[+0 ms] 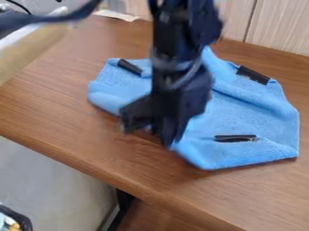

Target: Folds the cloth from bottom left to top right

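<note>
The black gripper [147, 131] hangs down in front of the middle of the cloth's lower left edge, hiding that part. The blue cloth [253, 117] lies on the brown wooden table with uneven folds and raised ridges. Black strips lie on it at the upper left, the upper right and the lower right. Its left part bulges beside the arm, and its lower edge runs from behind the gripper to the right. Whether the gripper touches or holds the cloth is hidden.
The brown table [78, 122] extends left and in front of the cloth, its front edge running from left down to the lower right. A wood-panelled wall [280, 27] stands behind. A light-coloured scrap [116, 15] lies at the table's back edge.
</note>
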`<state>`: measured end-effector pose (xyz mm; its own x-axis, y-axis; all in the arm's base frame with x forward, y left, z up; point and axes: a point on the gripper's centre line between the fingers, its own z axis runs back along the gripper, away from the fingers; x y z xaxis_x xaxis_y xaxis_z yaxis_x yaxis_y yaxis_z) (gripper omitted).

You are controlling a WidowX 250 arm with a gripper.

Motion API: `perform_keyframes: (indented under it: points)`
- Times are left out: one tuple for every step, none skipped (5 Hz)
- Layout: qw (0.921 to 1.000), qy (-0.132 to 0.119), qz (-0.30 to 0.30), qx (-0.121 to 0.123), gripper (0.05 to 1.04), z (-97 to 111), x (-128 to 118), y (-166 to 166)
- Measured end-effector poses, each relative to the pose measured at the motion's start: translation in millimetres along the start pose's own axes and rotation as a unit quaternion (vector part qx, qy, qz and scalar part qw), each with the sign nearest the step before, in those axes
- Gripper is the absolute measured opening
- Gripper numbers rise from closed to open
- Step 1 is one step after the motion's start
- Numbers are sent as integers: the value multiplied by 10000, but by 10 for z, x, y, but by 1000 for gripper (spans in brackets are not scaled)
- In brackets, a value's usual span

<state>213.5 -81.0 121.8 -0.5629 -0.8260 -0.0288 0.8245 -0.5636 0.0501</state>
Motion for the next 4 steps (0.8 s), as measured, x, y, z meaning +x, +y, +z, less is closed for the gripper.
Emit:
perform_keyframes:
  points:
    - [9989, 34, -4, 464, 57, 191, -120, 302]
    - [9974, 49, 61, 711, 57, 263, -394, 651]
    - [9965, 40, 43, 828, 57, 294, -620, 961]
    - [9973, -29, 62, 735, 57, 150, -824, 1179]
